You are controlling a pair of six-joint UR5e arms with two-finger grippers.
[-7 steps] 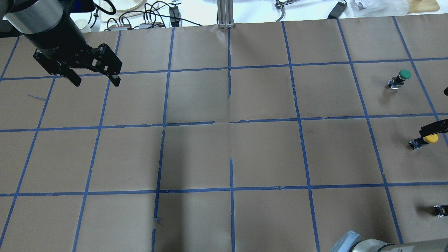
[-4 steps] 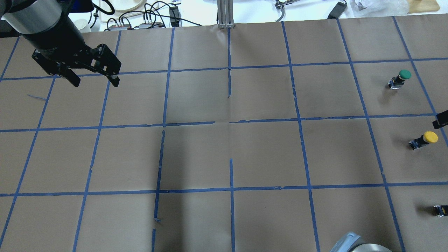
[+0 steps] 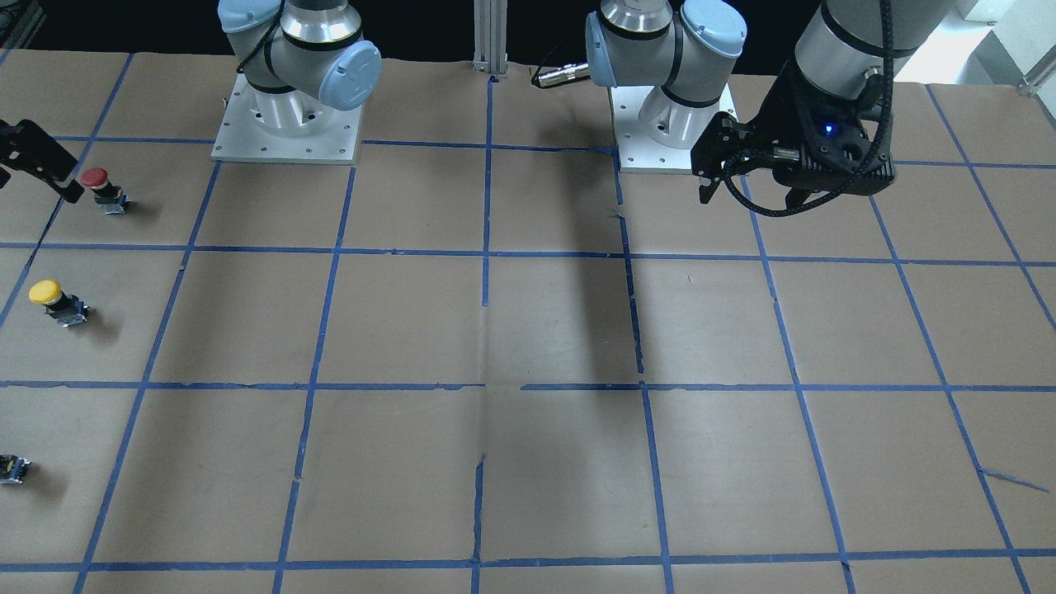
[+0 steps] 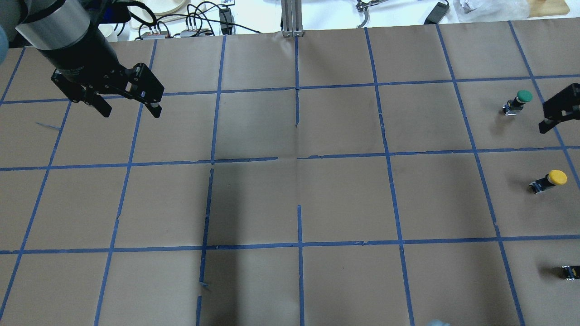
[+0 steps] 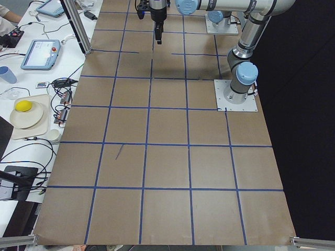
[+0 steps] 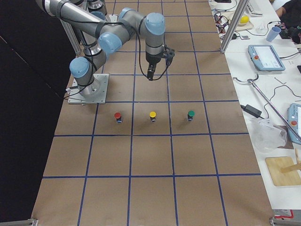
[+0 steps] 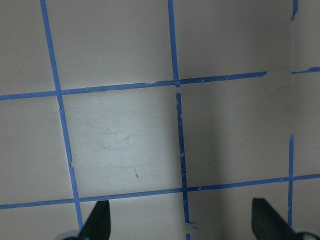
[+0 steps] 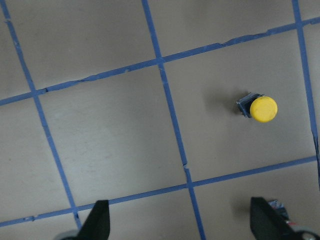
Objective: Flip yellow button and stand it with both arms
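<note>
- Left gripper (image 4: 132, 112): recorded raised over the far-left part of the table (image 4: 344, 199). Fingers are spread wide and nothing is held. Only brown paper and blue tape lines (image 7: 115, 88) are seen beneath it in the wrist view.
- Green button (image 4: 519, 100): found upright, cap up, at the far end of a row of 3 buttons.
- Yellow button (image 4: 550, 180): found standing on its base, cap up, in the middle of that row on the robot's right side of the table. It sits inside 1 taped square and is touched by neither gripper.
- Right gripper (image 8: 177, 220): held raised above the table, clear of the yellow button. Fingers are spread wide with nothing between them. The yellow button is seen below, right of centre, in the wrist view.
- Red button (image 6: 117, 116): found upright at the row's end nearest the robot base.
</note>
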